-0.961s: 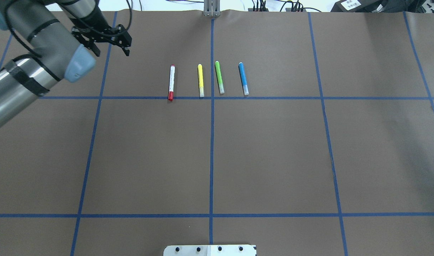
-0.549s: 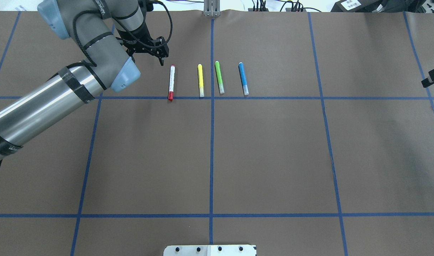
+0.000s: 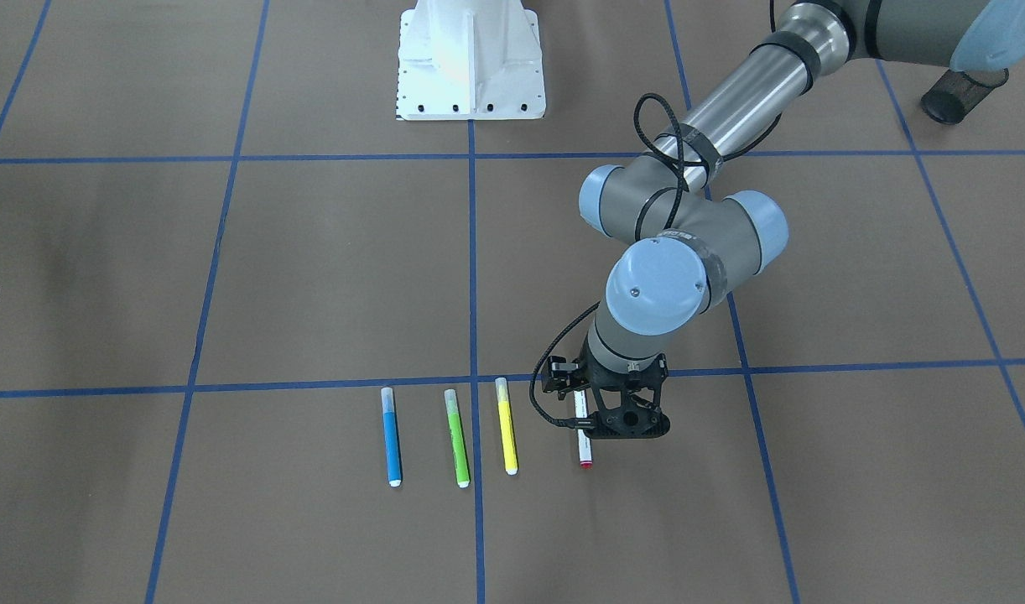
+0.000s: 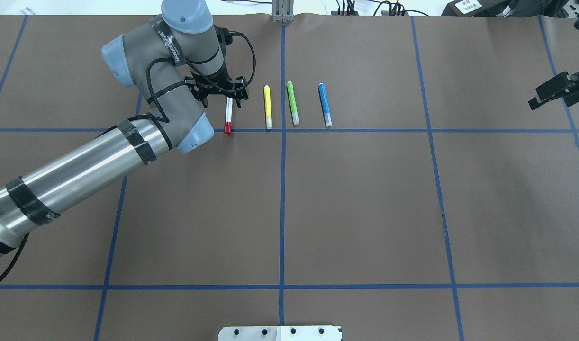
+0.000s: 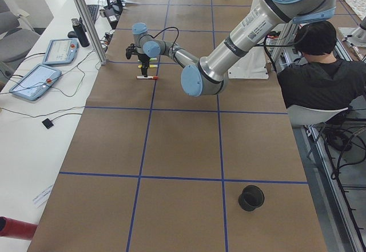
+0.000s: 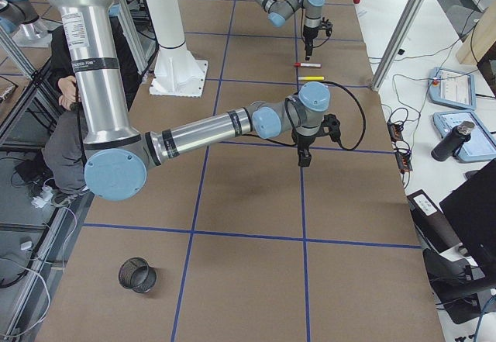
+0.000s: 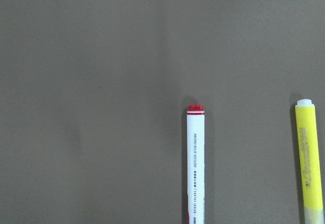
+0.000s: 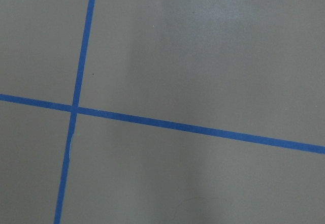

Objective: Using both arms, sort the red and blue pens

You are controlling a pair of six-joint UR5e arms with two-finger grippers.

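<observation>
The red pen (image 4: 228, 118), white-barrelled with a red cap, lies leftmost in a row of markers on the brown table cover. The blue pen (image 4: 324, 105) lies rightmost in that row. My left gripper (image 4: 221, 98) hovers open over the red pen's far end, one finger on each side of it. In the front-facing view the left gripper (image 3: 617, 424) covers part of the red pen (image 3: 585, 451), while the blue pen (image 3: 391, 436) lies in plain sight. The left wrist view looks down on the red pen (image 7: 195, 163) lying untouched. My right gripper (image 4: 550, 91) hangs at the right edge, far from the pens; I cannot tell its state.
A yellow marker (image 4: 267, 107) and a green marker (image 4: 292, 103) lie between the two pens. A black mesh cup (image 3: 953, 96) stands on the robot's left side near the base, and the white pedestal (image 3: 470, 59) sits at the near edge. A person (image 5: 314, 75) sits beside the table.
My left arm swung right from the far-left corner and now has its gripper over the red pen. The right gripper came further into view at the right edge.
</observation>
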